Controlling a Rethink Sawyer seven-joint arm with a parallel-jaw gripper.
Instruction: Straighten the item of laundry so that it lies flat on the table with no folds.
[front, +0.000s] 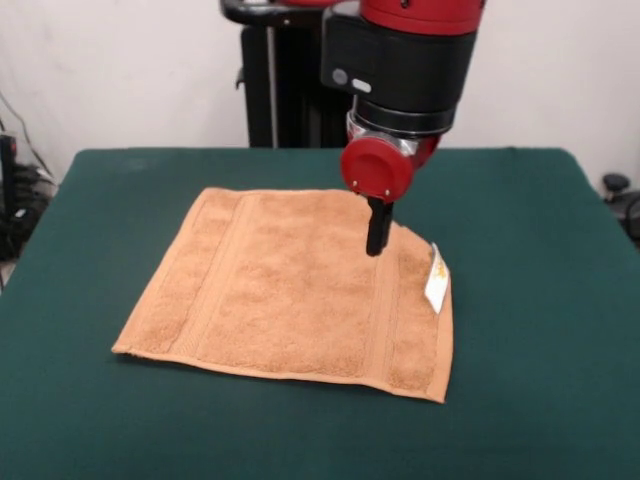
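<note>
The item of laundry (290, 290), a tan-orange terry towel with border bands near its left and right ends, lies spread on the dark green table (520, 330). Its far right corner does not show as a square corner; the edge there runs diagonally down to a small white tag (437, 279) that stands up at the right edge. My gripper (377, 248) comes down from the red and black arm, and its black tip is well above the towel near that far right corner. I see it as a single dark bar.
Bare green felt surrounds the towel on all sides, with the widest strips to the right and at the front. Black cables and gear sit beyond the table's left and right edges.
</note>
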